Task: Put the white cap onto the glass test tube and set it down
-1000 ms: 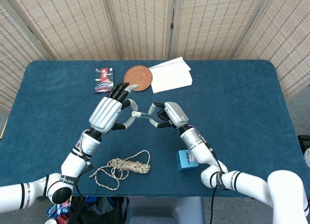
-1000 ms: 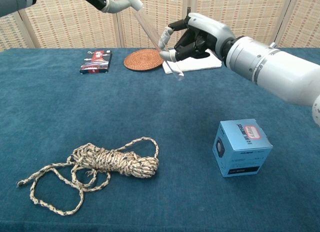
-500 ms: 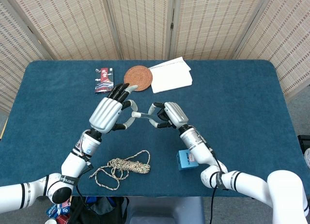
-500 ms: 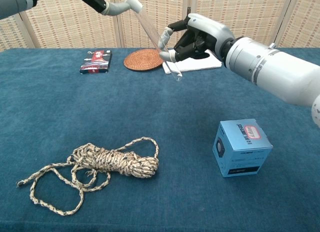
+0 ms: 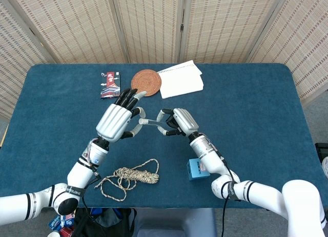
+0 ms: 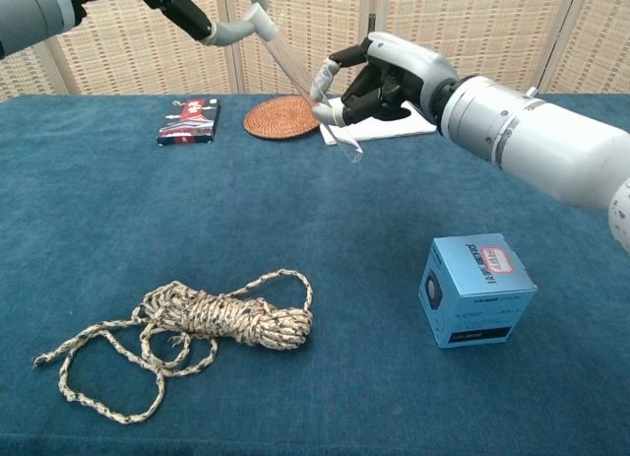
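Glass test tube (image 6: 315,97) slants in my right robot hand (image 6: 379,77); my left robot hand (image 6: 212,23) presses the white cap (image 6: 258,16) on. Next: lower to the surface (image 6: 394,210).

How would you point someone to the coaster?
Look along the far edge of the blue table. The coaster lies there between a small dark packet and a white notepad. It is the only round, brown, woven thing.

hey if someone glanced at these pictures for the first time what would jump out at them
The two silver-and-black hands meeting above the middle of the blue table: the right hand pinches a slanted clear glass test tube, and the left hand is at its upper end. Nearer the front lie a coiled speckled rope and a small blue box.
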Tool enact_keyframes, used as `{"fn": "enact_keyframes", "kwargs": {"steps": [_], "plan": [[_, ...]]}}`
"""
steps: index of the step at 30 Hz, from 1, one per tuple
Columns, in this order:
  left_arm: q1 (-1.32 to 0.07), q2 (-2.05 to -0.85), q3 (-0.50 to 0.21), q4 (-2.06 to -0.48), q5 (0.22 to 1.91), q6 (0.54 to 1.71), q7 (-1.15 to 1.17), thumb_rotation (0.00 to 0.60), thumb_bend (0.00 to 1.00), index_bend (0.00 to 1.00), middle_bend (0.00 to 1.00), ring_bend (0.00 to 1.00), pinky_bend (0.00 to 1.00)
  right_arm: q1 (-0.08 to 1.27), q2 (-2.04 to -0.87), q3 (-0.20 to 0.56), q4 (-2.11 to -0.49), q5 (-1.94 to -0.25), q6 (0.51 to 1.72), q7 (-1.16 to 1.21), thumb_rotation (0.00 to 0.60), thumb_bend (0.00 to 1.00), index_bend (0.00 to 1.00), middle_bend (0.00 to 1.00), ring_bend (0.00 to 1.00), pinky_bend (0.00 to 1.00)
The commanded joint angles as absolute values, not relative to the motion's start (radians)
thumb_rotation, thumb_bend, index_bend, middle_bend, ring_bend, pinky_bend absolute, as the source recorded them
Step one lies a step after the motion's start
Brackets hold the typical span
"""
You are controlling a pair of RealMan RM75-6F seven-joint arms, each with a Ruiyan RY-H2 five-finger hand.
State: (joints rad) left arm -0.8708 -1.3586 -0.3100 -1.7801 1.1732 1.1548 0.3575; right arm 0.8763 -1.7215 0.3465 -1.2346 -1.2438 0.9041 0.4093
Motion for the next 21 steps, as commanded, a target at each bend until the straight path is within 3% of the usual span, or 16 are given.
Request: {"fn": "enact_keyframes", "kwargs": {"steps": [1, 21], "plan": [[-0.872, -1.361, -0.309, -1.787, 1.164, 1.149, 0.360, 0.600, 0.45, 0.63, 0.11, 0.00, 0.00, 0.878, -1.724, 0.348, -1.232, -1.241, 0.902, 0.409, 0.600, 0.60, 0.86, 1.00, 1.00, 1.00], [-0.880, -1.392, -0.307, -1.782, 1.156, 1.153, 0.383, 0.600, 0.45, 0.63, 0.11, 0.00, 0.00, 0.887, -1.749, 0.358, -1.213, -1.229, 0.897, 0.410, 0.600, 0.62, 0.89, 1.00, 1.00, 1.00]]}}
